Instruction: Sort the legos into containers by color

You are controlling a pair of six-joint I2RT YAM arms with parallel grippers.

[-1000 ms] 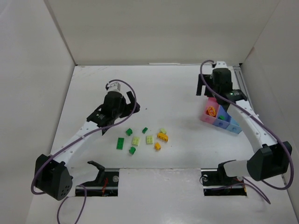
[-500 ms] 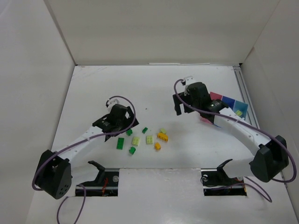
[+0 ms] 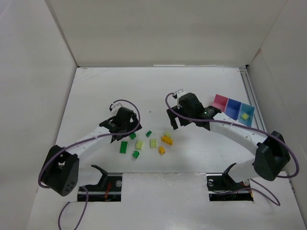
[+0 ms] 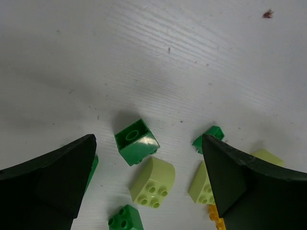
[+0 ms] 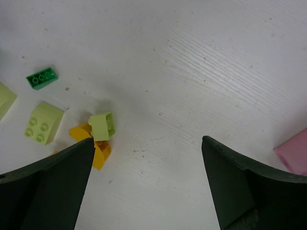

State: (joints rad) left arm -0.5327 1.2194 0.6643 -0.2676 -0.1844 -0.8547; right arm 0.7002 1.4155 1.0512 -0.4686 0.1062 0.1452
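The legos lie in a loose cluster at mid table: dark green bricks point(image 3: 132, 135), pale yellow-green bricks point(image 3: 139, 144) and orange-yellow pieces point(image 3: 167, 140). My left gripper point(image 3: 128, 132) hangs open and empty over the cluster's left side. In the left wrist view a dark green brick point(image 4: 136, 141) and a pale brick point(image 4: 153, 182) lie between its jaws point(image 4: 149, 146). My right gripper point(image 3: 172, 123) is open and empty just behind the cluster; its view point(image 5: 146, 143) shows a pale brick point(image 5: 101, 126) on an orange-yellow piece point(image 5: 96, 153). The pink point(image 3: 220, 101), dark blue point(image 3: 233, 106) and light blue point(image 3: 246, 114) containers stand at the right.
A pale brick point(image 3: 245, 116) lies in the light blue bin. White walls close in the table at the left, back and right. A metal rail point(image 3: 249, 91) runs along the right edge. A corner of the pink bin point(image 5: 295, 153) shows in the right wrist view.
My right gripper has swung left from above the bins to just behind the lego cluster. My left gripper has moved nearer and lower over the bricks. The bins now sit farther back and right.
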